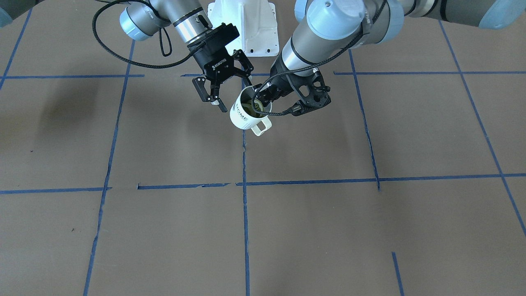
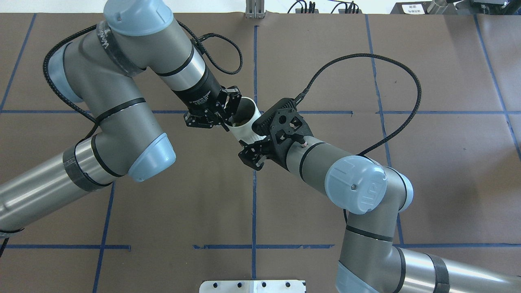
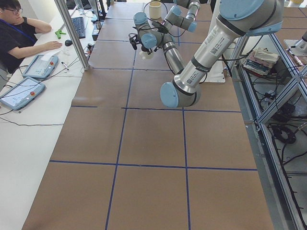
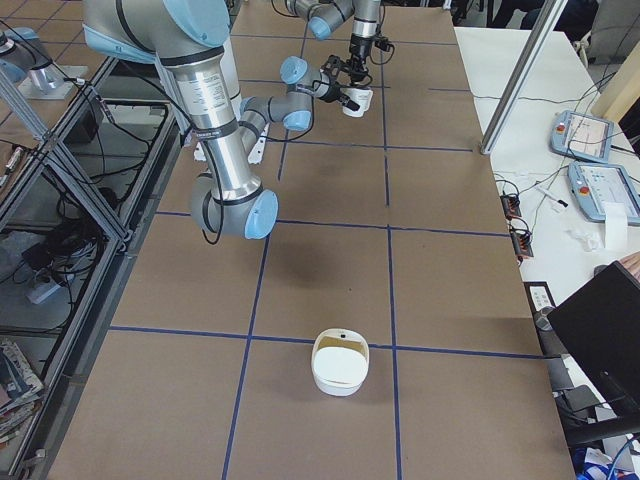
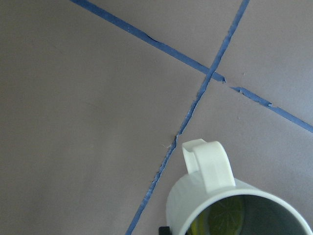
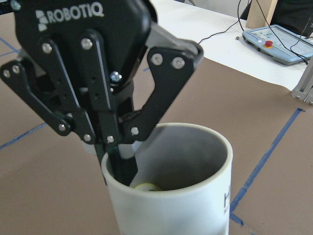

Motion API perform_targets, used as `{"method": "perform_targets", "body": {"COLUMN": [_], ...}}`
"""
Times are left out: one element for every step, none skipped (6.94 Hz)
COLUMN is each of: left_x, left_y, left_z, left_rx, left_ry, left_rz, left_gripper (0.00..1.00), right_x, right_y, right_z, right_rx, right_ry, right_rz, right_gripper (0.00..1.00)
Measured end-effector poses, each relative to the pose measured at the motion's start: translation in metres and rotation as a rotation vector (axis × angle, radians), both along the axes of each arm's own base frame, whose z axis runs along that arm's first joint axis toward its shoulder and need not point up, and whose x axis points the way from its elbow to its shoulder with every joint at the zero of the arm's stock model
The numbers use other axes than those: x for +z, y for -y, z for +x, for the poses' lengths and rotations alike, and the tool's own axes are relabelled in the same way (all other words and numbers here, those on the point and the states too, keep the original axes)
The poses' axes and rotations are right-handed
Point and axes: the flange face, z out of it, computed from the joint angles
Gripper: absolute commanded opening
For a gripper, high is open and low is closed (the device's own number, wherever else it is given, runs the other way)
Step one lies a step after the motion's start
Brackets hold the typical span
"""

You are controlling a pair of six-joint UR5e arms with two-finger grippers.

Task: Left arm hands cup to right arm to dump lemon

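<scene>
Clamped on the rim of the cup [image 1: 242, 116], the left end effector [image 1: 259, 98] holds it tilted above the worktop [image 1: 164, 230], about midway along the robot-side edge, with the lemon [image 1: 248, 107] inside. Just beside the cup, on its robot side, the right end effector [image 1: 237, 95] has its jaws spread wide and grips nothing. The handover looks close but is not yet made. The right end effector must close on the cup and the left one release before the dump. The right wrist view shows the grip plainly, with one of the fingers [image 6: 122, 166] inside the wall. The exterior right and left views show a white tub [image 4: 340, 372] toward the worktop's right end, possibly the dump target.
</scene>
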Motion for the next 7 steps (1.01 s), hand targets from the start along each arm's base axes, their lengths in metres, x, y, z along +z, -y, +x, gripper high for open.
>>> {"method": "perform_targets", "body": {"left_x": [-0.003,-0.006,-0.01,-0.014,-0.017,-0.018,-0.019], "left_y": [-0.003,-0.006,-0.013,-0.019,-0.023,-0.025,-0.026], "left_z": [0.0,0.001,0.002,0.003,0.003,0.003,0.003], "left_rx": [0.0,0.003,0.009,0.014,0.019,0.021,0.023], "left_ry": [-0.005,-0.01,-0.018,-0.026,-0.031,-0.035,-0.038], "left_rz": [-0.002,0.0,0.001,0.002,0.004,0.005,0.006], "left_gripper": [0.0,0.0,0.0,0.0,0.0,0.0,0.0], "right_x": [0.001,0.002,0.003,0.003,0.003,0.004,0.004], "right_y": [-0.001,-0.001,-0.002,-0.002,-0.002,-0.002,-0.002], "right_z": [-0.001,-0.001,-0.001,-0.002,-0.002,-0.002,-0.002], "right_rx": [-0.002,-0.003,-0.004,-0.005,-0.005,-0.005,-0.005], "right_ry": [-0.004,-0.008,-0.008,-0.009,-0.009,-0.01,-0.011], "right_rz": [0.001,0.002,0.002,0.002,0.002,0.002,0.002], "right_gripper": [1.0,1.0,1.0,1.0,1.0,1.0,0.99]}}
